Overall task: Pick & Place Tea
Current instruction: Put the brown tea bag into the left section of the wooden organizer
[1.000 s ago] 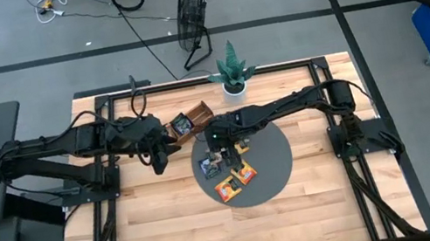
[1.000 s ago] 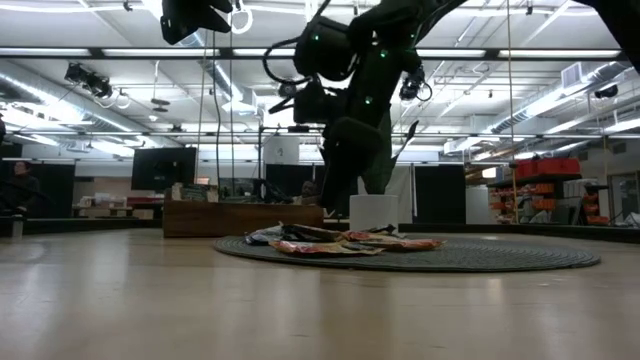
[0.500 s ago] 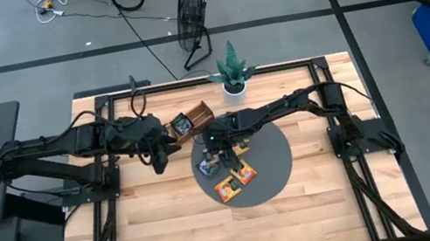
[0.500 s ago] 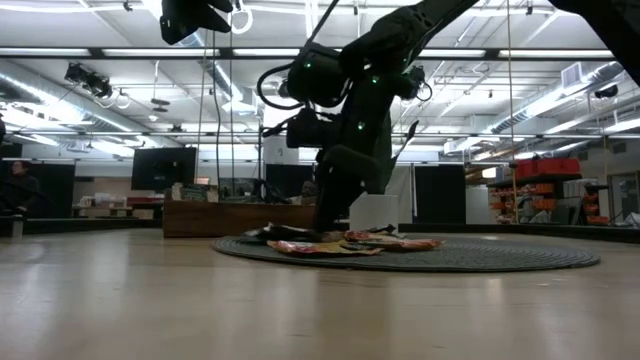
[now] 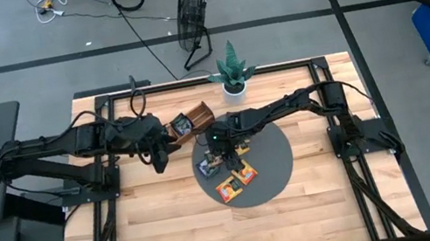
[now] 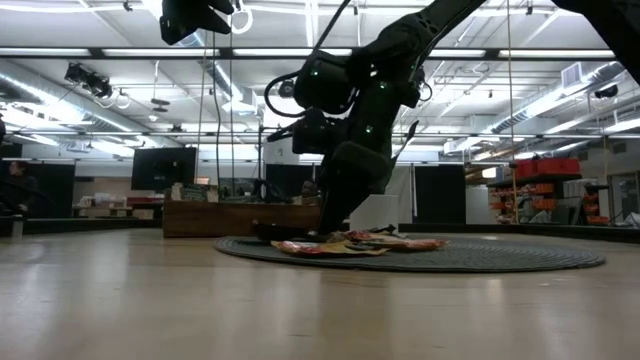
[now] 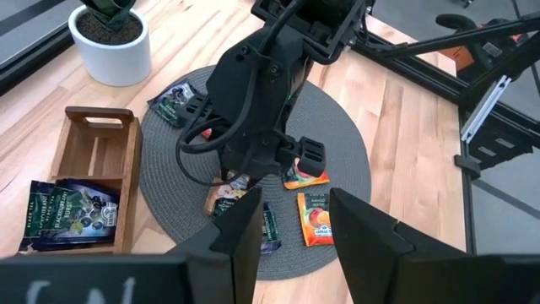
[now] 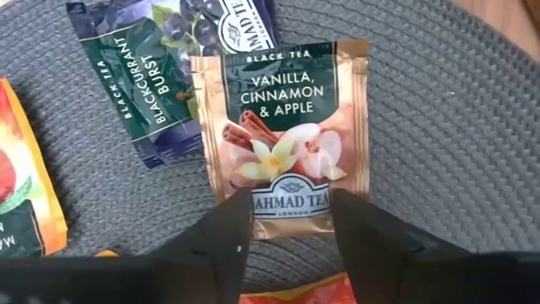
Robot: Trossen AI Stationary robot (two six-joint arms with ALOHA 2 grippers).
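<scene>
Several tea sachets lie flat on a round grey mat [image 5: 271,159]. A pale Vanilla, Cinnamon & Apple sachet [image 8: 283,127] partly overlaps a dark blue one [image 8: 160,84], with orange ones [image 5: 229,191] beside them. My right gripper [image 8: 291,236] is open, low over the pale sachet's edge, and shows down at the mat in the low view [image 6: 325,228]. My left gripper [image 7: 295,228] is open and hangs in the air [image 5: 160,159] beside the wooden tray [image 5: 189,121]. The tray holds dark blue sachets [image 7: 67,215]. My right gripper comes from above, pointing down, with one finger [image 8: 224,241] at each side of the pale sachet's printed lower edge [image 8: 287,203]. The sachet lies flat on the mat. Whether the fingertips touch it, I cannot tell.
A potted plant [image 5: 231,69] stands at the table's far edge behind the mat. A floor fan [image 5: 194,13] is beyond the table. Another dark sachet [image 7: 173,100] lies at the mat's far rim. Bare wood stretches along the table's near side.
My right gripper has come down toward the mat, from above the sachets to just over the pale one, and shifted slightly toward the table's near-left. The sachets and my left arm have stayed where they were.
</scene>
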